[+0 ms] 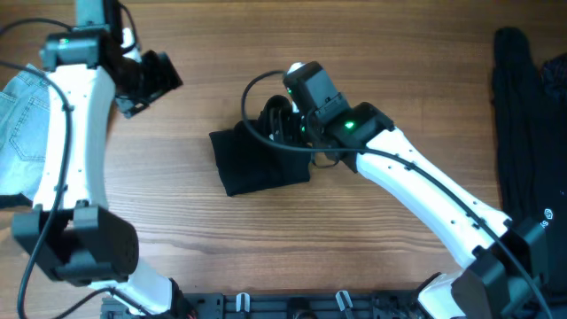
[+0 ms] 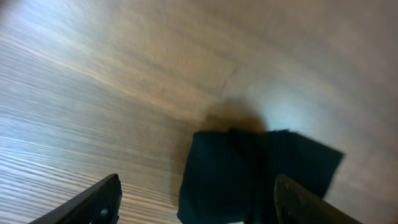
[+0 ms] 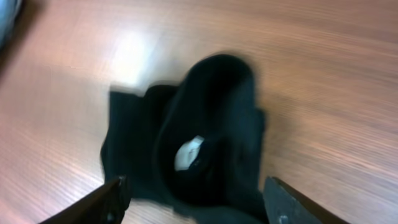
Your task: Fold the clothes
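A folded black garment (image 1: 257, 161) lies on the wooden table near the middle. It also shows in the left wrist view (image 2: 249, 174) and in the right wrist view (image 3: 205, 137), where a raised fold shows a small white label (image 3: 188, 154). My right gripper (image 1: 278, 122) hovers over the garment's far right edge; its fingers (image 3: 196, 202) are open and hold nothing. My left gripper (image 1: 151, 84) is at the far left, apart from the garment, open and empty (image 2: 196, 208). A second black garment (image 1: 532, 115) with a small white logo lies along the right edge.
A light blue denim piece (image 1: 22, 124) lies at the left edge under the left arm. A black rail (image 1: 292, 306) runs along the table's front edge. Bare wood (image 1: 177, 230) surrounds the folded garment.
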Robot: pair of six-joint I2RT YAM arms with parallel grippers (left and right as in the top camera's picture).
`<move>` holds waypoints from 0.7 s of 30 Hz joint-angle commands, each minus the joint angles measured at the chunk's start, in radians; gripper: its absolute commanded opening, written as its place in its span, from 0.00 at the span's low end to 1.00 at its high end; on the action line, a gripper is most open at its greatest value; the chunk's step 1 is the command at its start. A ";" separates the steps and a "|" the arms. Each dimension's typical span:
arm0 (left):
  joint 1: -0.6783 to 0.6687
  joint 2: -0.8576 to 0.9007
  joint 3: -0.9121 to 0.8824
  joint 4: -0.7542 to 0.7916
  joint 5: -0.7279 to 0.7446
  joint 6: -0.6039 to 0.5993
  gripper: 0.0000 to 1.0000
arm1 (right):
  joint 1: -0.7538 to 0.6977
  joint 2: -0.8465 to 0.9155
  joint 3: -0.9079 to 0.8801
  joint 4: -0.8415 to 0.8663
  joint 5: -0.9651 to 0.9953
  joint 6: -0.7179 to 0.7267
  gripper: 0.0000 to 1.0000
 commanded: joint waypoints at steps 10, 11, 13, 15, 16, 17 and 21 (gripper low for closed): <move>-0.251 0.059 -0.425 0.308 0.043 0.012 0.79 | -0.069 0.244 -0.001 -0.084 0.276 0.178 0.04; -0.283 0.059 -0.484 0.383 0.043 0.012 0.79 | -0.103 0.244 -0.001 -0.072 0.263 0.178 0.04; -0.337 0.060 -0.589 0.499 0.042 0.012 0.77 | -0.152 0.245 -0.001 -0.082 0.246 0.171 0.05; -0.366 0.060 -0.656 0.555 0.039 0.010 0.76 | -0.173 0.248 -0.001 -0.096 0.217 0.138 0.09; -0.374 0.060 -0.682 0.564 0.015 -0.017 0.76 | -0.175 0.249 -0.002 -0.102 0.207 0.113 0.09; -0.375 0.060 -0.708 0.559 -0.019 -0.054 0.76 | -0.175 0.253 -0.002 -0.112 0.208 0.106 0.10; -0.364 0.052 -0.728 0.510 -0.026 -0.060 0.74 | -0.175 0.255 -0.036 -0.151 0.208 0.087 0.37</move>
